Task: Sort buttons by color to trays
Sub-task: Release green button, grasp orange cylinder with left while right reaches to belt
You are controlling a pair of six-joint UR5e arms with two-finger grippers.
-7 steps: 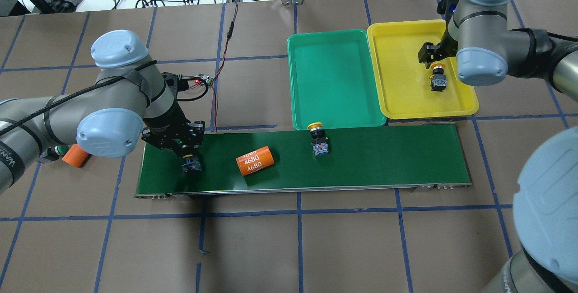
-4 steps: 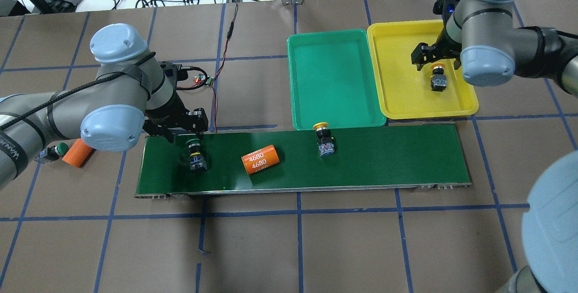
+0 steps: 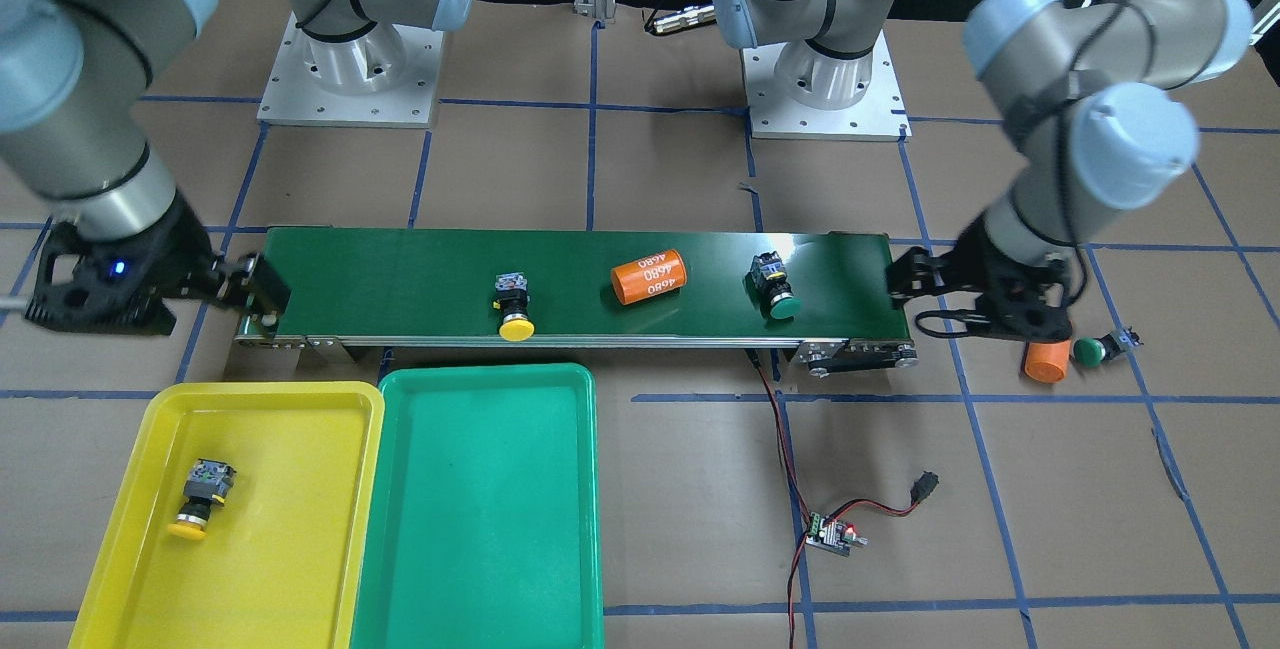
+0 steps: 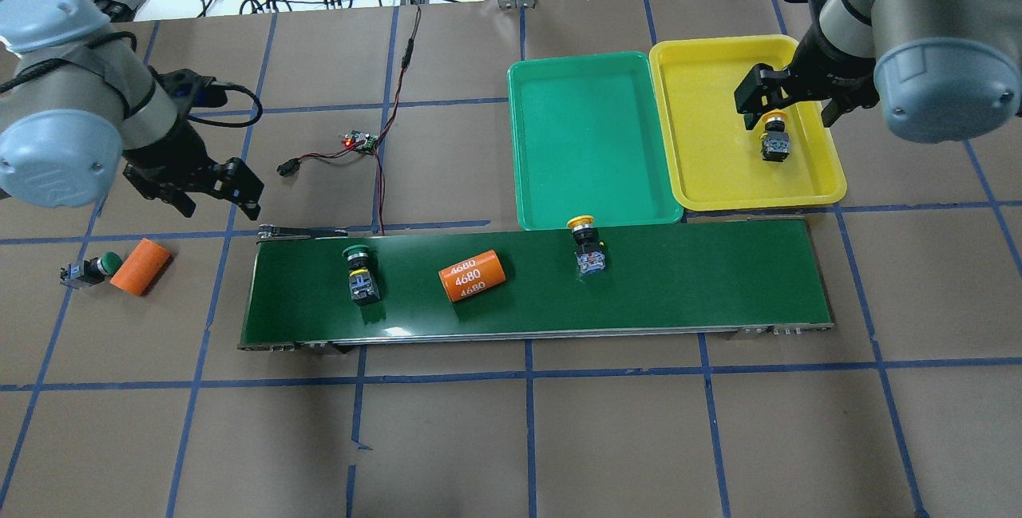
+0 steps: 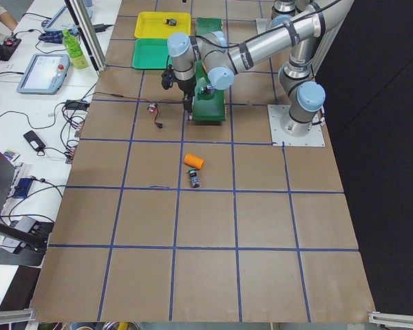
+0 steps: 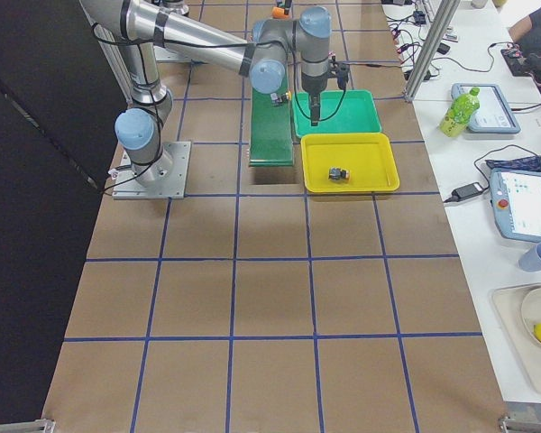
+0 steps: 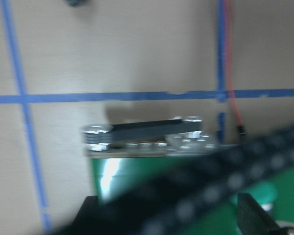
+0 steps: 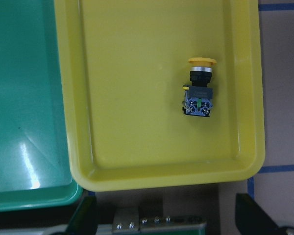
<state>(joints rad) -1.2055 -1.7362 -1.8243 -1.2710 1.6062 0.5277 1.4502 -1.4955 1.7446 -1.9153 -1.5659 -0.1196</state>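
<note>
A green button [image 4: 359, 271] lies on the belt's left part, and a yellow button [image 4: 587, 243] lies at the belt's far edge, next to the green tray [image 4: 591, 103]. A second yellow button [image 4: 773, 140] lies in the yellow tray [image 4: 703, 143]; it also shows in the right wrist view [image 8: 199, 88]. A second green button [image 4: 88, 269] lies on the table left of the belt. My left gripper [image 4: 209, 192] is open and empty, above the table off the belt's far left corner. My right gripper [image 4: 786, 112] is open and empty above the yellow tray, over its button.
An orange cylinder marked 4680 [image 4: 473, 275] lies on the dark-green conveyor belt [image 4: 703, 286] between the two buttons. Another orange cylinder [image 4: 140, 266] lies on the table beside the loose green button. A small circuit board [image 4: 359, 140] with wires lies behind the belt.
My left gripper let go of the green button on the belt and drew back up and to the left. The belt's things drifted right. My right gripper stayed over the yellow tray.
</note>
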